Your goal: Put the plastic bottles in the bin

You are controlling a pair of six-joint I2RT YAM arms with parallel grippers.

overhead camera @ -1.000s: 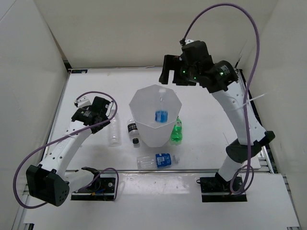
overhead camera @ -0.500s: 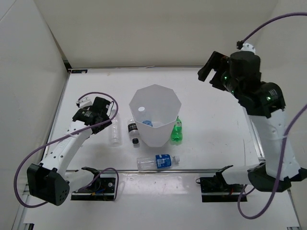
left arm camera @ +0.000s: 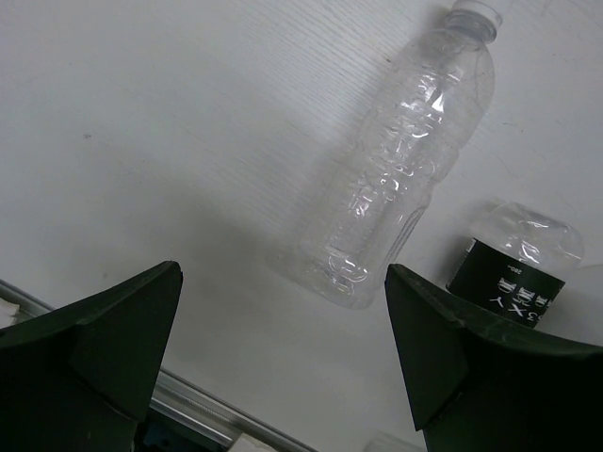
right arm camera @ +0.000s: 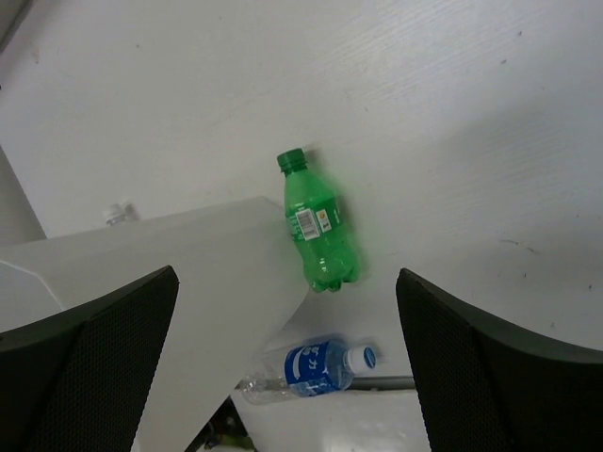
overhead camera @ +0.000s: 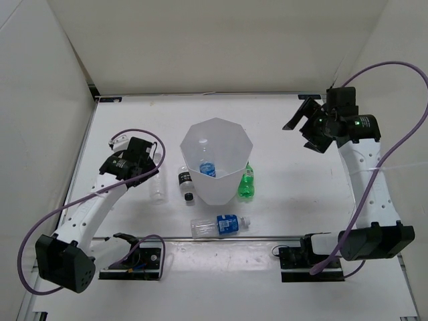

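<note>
Centrally on the white table (overhead camera: 294, 200) stands the bin (overhead camera: 219, 191), upright, its mouth open to the ceiling. One blue-labelled bottle (overhead camera: 207, 167) lies inside it, low toward the left wall.

Four more bottles lie on the table around the bin, all on their sides:
- green bottle (overhead camera: 247, 182): tight against the bin's right wall, cap pointing away from the arm bases. Cannot tell from above whether it actually touches.
- black-labelled bottle (overhead camera: 185, 184): close against the bin's left wall, black cap toward the near edge.
- plain clear bottle (overhead camera: 158, 187): just left of the black-labelled one and roughly parallel to it, with a narrow strip of table between them.
- second blue-labelled bottle (overhead camera: 219, 225): on the near side of the bin, lying crosswise with its cap to the right, apart from the bin wall.

Left gripper (left arm camera: 283, 273): low over the table, left of the bin. Fingers are spread wide with nothing between them. Its wrist camera shows the plain clear bottle lying ahead in the gap, untouched, with the black label at the right edge.

Right gripper (right arm camera: 287, 278): held high, out to the right and well apart from the bin. Fingers are spread wide and hold nothing. Its wrist camera looks down on the green bottle and the bin's rim.
</note>
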